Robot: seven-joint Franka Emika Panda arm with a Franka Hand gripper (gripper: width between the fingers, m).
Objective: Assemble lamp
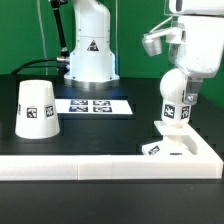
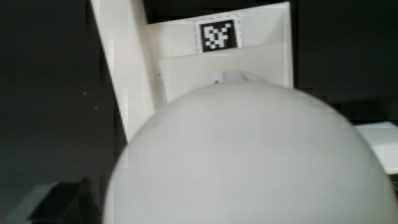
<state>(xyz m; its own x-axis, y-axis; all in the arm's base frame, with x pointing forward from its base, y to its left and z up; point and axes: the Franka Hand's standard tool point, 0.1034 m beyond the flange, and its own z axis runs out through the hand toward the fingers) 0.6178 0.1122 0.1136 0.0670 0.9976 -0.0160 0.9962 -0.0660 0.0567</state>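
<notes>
The gripper [image 1: 179, 90] is reaching down from above on the exterior view's right, and its jaws are wide open around the round head of the white bulb [image 1: 175, 100]. The bulb is standing nearly upright, its tagged stem pointing down and meeting the flat square base [image 1: 168, 149] directly beneath the jaws; whether it is seated there cannot be told. In the wrist view the bulb [image 2: 249, 150] is filling most of the picture, with the tagged base [image 2: 222, 58] lying beyond it. The base is resting in the corner of a white rail [image 1: 110, 166]. Well apart, on the exterior view's left, the shade [image 1: 37, 108] is sitting wide end down, hiding its inside. Between them the marker board [image 1: 95, 105] is lying flat.
</notes>
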